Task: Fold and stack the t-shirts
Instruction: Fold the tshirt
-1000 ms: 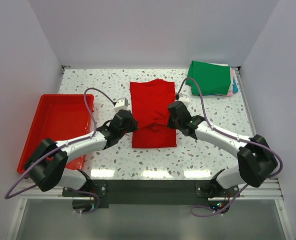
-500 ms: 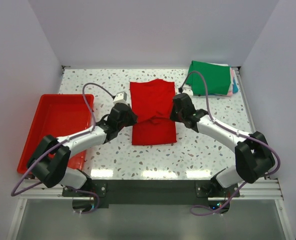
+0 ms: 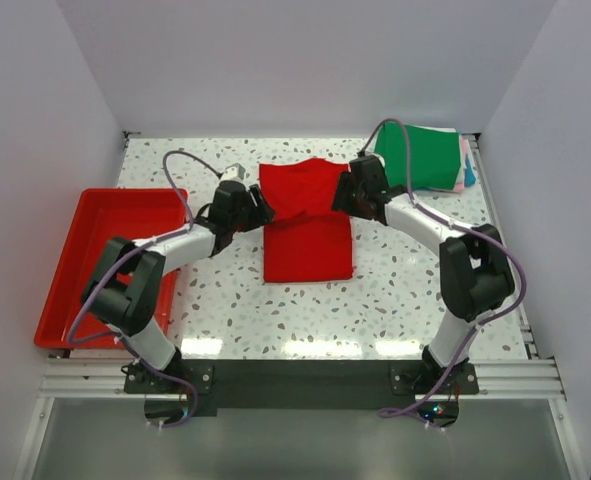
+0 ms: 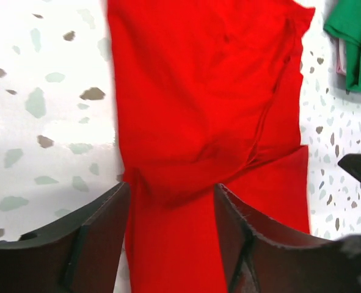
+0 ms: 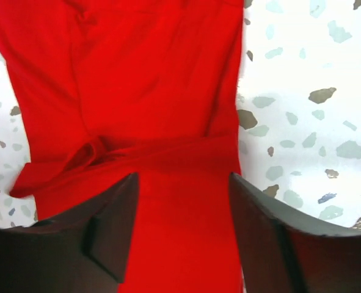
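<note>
A bright red t-shirt [image 3: 306, 225] lies partly folded in the middle of the table, with a rumpled fold across its middle [image 4: 198, 162]. My left gripper [image 3: 258, 209] is at its left edge and my right gripper [image 3: 343, 194] at its right edge, both near the far half. In the left wrist view the left gripper [image 4: 171, 204] stands open over the red cloth. The right gripper [image 5: 183, 189] is open too, red t-shirt [image 5: 149, 79] showing between its fingers, nothing pinched. A folded green t-shirt [image 3: 421, 155] tops a stack at the far right.
A red plastic tray [image 3: 63, 285] sits at the table's left edge. Pink, white and teal cloth edges [image 3: 466, 165] show under the green t-shirt. The green t-shirt [image 4: 356, 36] also shows at the left wrist view's upper right.
Both grippers moved toward the far side along the red t-shirt's edges, then opened and let go of the cloth. The t-shirt's near edge now lies a little farther back.
</note>
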`<control>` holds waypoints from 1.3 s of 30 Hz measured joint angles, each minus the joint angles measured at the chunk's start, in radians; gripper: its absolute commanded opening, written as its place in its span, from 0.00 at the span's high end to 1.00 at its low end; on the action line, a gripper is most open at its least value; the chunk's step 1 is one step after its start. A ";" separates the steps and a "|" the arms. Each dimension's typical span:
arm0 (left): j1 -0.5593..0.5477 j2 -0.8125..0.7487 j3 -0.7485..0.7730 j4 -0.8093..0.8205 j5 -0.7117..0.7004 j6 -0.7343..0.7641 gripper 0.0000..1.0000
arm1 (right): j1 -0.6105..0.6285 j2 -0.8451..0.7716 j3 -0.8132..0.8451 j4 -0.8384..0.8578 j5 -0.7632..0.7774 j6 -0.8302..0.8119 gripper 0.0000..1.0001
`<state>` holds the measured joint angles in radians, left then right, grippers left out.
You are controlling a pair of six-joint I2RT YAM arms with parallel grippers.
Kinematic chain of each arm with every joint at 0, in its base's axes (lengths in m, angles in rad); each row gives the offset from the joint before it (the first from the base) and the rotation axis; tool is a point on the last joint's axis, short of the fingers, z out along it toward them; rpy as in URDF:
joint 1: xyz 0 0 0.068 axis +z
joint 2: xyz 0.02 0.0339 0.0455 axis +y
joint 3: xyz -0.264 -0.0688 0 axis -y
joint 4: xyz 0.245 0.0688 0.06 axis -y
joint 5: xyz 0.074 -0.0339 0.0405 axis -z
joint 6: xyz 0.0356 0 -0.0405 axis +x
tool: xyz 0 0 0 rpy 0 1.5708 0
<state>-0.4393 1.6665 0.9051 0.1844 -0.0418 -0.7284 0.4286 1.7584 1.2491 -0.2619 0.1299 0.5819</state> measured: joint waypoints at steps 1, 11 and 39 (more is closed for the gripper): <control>0.014 -0.001 0.000 -0.006 0.009 0.001 0.36 | -0.008 0.012 0.013 -0.011 -0.010 -0.008 0.34; -0.028 -0.173 -0.080 -0.011 0.035 -0.022 0.78 | 0.006 -0.145 -0.119 -0.045 -0.023 -0.018 0.46; -0.315 -0.151 -0.397 0.091 -0.101 -0.253 1.00 | 0.188 -0.406 -0.674 0.091 -0.047 0.167 0.79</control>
<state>-0.7547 1.5150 0.5083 0.2756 -0.1429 -0.9813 0.6163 1.3529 0.5747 -0.1711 0.0834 0.7494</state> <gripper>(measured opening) 0.015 0.222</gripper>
